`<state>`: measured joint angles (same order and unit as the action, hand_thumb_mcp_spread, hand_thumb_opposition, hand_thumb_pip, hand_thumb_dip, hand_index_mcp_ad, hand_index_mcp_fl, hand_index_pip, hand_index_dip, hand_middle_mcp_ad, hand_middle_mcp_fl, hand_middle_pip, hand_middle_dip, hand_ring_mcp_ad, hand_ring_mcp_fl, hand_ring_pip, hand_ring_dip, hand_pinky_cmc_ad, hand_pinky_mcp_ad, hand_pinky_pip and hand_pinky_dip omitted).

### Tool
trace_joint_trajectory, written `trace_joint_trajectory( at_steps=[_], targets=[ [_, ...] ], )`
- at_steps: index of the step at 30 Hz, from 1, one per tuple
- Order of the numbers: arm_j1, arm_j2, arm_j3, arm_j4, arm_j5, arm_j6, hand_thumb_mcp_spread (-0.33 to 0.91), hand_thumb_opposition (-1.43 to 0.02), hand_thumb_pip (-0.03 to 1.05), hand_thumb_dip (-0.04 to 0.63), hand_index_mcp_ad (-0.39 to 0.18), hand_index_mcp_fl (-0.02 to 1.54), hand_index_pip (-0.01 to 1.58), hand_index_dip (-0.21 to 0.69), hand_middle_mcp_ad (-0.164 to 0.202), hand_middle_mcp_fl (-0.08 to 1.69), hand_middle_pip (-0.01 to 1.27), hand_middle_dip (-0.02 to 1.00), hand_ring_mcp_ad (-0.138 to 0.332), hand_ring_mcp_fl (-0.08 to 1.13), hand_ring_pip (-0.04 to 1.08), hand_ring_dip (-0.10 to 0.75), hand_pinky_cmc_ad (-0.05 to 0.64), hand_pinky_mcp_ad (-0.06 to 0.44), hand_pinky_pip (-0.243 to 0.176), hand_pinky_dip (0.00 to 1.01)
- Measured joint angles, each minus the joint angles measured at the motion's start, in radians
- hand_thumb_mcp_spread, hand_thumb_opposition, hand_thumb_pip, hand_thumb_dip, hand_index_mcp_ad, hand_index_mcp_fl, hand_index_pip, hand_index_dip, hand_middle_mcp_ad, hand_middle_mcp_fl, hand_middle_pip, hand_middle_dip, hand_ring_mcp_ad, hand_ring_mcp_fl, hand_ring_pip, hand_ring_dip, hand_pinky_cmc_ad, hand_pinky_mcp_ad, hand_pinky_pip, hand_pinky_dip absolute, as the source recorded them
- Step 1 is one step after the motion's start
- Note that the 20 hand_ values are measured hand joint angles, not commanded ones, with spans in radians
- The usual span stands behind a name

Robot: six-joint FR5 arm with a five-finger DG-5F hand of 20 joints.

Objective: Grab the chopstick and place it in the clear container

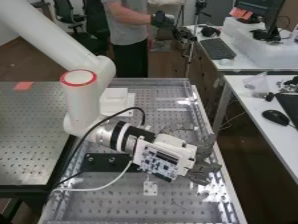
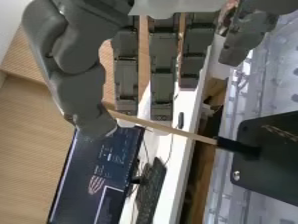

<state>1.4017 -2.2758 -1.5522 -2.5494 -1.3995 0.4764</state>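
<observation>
In the high view the hand [image 1: 203,167] hangs over the right side of the perforated bench, at the end of the white arm. The wrist view has the hand [image 2: 163,67] with its fingers straight and its thumb apart from them. A thin wooden chopstick [image 2: 166,128] extends from beside the thumb's tip, past the fingertips, to a short black holder on a black plate [image 2: 269,150]. Whether thumb or fingers touch the chopstick, I cannot tell.
A white box [image 1: 116,101] stands near the bench's far end. Close to the arm's wrist lies a black plate [image 1: 110,161], with a small white bracket [image 1: 151,188] nearby. Cables loop beside the arm. A desk [image 1: 256,117] with a mouse adjoins on the right.
</observation>
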Motion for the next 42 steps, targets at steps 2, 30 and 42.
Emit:
trace_joint_trajectory(
  at_steps=[2, 30, 42],
  targets=[
    [0.001, -0.002, 0.005, -0.003, 0.003, -0.008, 0.53, -0.77, 0.55, 0.304, -0.087, 0.47, 0.84, 0.202, 0.087, 0.71, 0.33, 0.69, 0.086, 0.34, 0.10, 0.356, 0.312, 0.250, -0.035, 0.14],
    [-0.012, -0.032, 0.063, -0.035, 0.010, -0.030, 0.64, -0.81, 0.43, 0.264, -0.147, 0.68, 0.81, 0.211, 0.082, 0.81, 0.46, 0.75, 0.052, 0.48, 0.09, 0.461, 0.410, 0.239, -0.002, 0.15],
    [-0.014, -0.036, 0.073, -0.042, 0.019, -0.035, 0.73, -0.96, 0.43, 0.264, -0.227, 0.84, 0.89, 0.265, 0.080, 0.86, 0.46, 0.75, 0.054, 0.53, 0.09, 0.480, 0.426, 0.239, 0.012, 0.15]
  ],
)
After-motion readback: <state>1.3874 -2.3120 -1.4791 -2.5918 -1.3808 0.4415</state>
